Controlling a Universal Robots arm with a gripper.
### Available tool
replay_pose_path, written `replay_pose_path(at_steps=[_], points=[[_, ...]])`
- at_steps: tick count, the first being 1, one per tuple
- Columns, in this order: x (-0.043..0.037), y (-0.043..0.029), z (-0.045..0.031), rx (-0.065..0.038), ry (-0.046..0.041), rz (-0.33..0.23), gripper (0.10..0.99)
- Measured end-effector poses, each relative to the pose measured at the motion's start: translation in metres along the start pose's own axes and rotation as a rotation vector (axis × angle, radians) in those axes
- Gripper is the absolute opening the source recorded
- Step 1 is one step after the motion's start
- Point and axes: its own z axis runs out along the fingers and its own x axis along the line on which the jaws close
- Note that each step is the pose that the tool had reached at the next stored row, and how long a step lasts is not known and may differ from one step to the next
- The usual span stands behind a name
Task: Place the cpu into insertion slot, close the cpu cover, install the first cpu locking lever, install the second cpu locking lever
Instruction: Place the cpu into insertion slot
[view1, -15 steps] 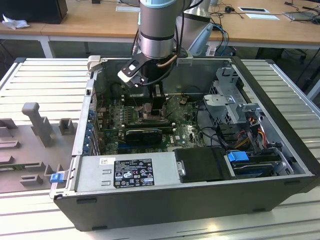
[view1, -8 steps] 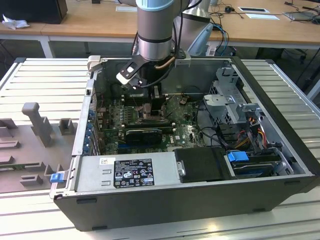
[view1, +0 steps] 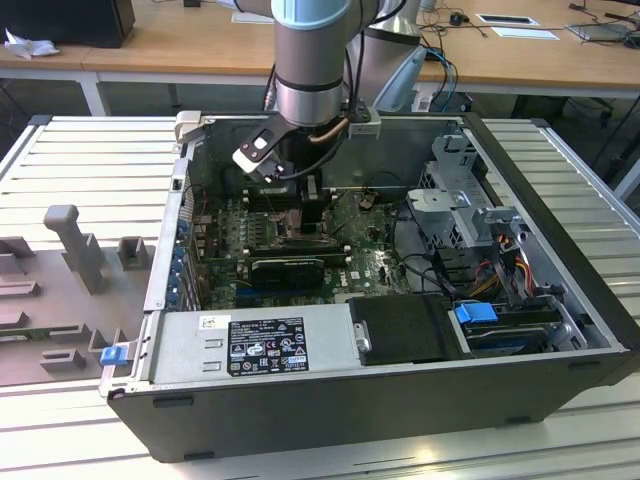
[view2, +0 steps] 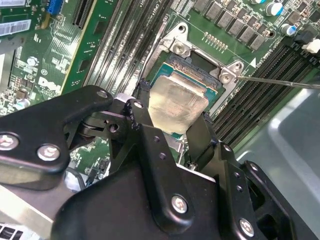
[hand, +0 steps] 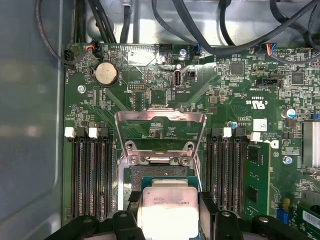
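Watching the exterior view, I see the arm (view1: 310, 60) drop into the open computer case (view1: 400, 400) from twelve o'clock, with the tool (view1: 300, 200) low over the motherboard (view1: 370, 265). The power supply (view1: 255, 345) runs along the case's six o'clock edge, and the case sits on a ribbed tabletop (view1: 90, 150).

The wrist views give me the detail. In the second wrist view the tool (view2: 172, 109) is clamped on the cpu (view2: 177, 102), with black fingers (view2: 200, 135) pressed against two opposite edges. The chip sits tilted just above the insertion slot (view2: 197, 67), and a thin lever rod (view2: 280, 80) stands clear beside the socket. The first wrist view adds the cpu cover (hand: 160, 116), swung up and open beyond the slot (hand: 157, 177), with the cpu (hand: 167, 215) partly overlapping the socket.
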Motion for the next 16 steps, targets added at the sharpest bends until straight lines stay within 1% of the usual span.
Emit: replay_pose_path(at_steps=[11,16], points=[[0.0001,-0.0007,0.0041,0.000,0.0004,0.003,0.541],[0.0009,-0.0010,0.0115,0.000,0.0008,0.002,0.541]])
